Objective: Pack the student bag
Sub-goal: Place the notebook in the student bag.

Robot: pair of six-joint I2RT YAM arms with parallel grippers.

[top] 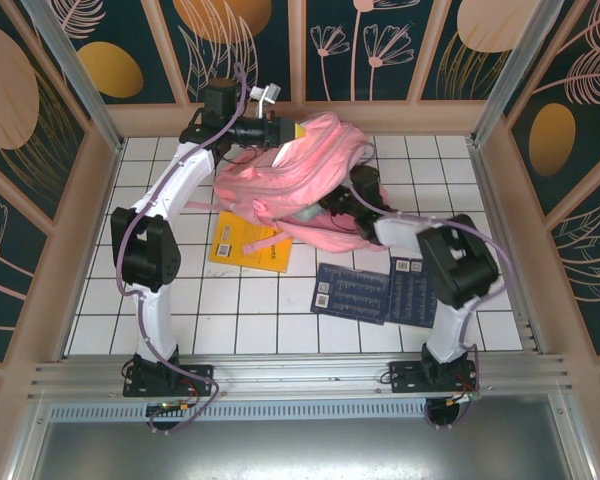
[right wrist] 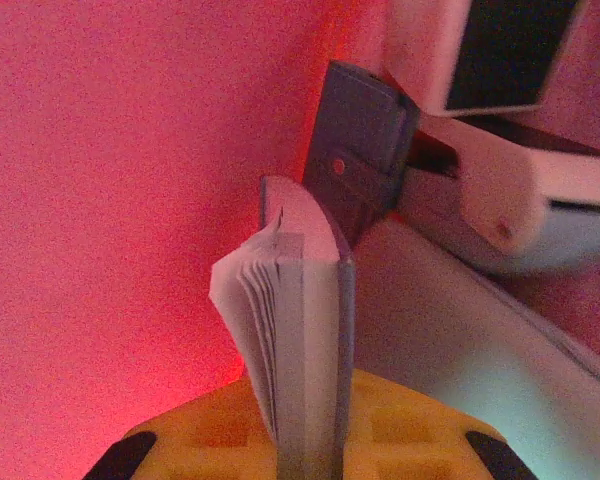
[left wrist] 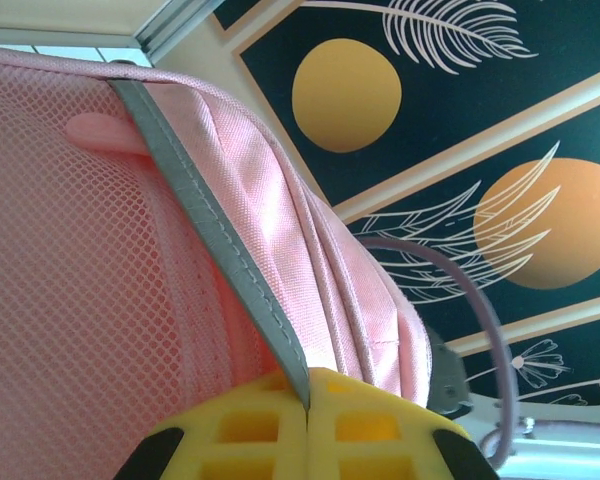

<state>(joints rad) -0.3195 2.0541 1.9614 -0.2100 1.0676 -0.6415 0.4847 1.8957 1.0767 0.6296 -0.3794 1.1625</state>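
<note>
The student bag (top: 305,165), large, pink and soft, is lifted at the back middle of the table. My left gripper (top: 286,130) is at its upper edge. In the left wrist view that gripper (left wrist: 308,388) is shut on the bag's grey trim strip (left wrist: 206,215), with pink mesh (left wrist: 80,290) to its left. My right arm (top: 380,222) reaches into the bag's opening from the right. Inside, lit pink, my right gripper (right wrist: 310,425) is shut on a thin notebook (right wrist: 302,320) held edge-up, its pages fanning slightly.
A yellow book (top: 248,243) lies on the white tiles under the bag's front edge. Two dark blue books (top: 352,292) (top: 412,292) lie side by side at front right. Inside the bag, a grey case (right wrist: 362,160) and white items (right wrist: 500,205) sit beyond the notebook.
</note>
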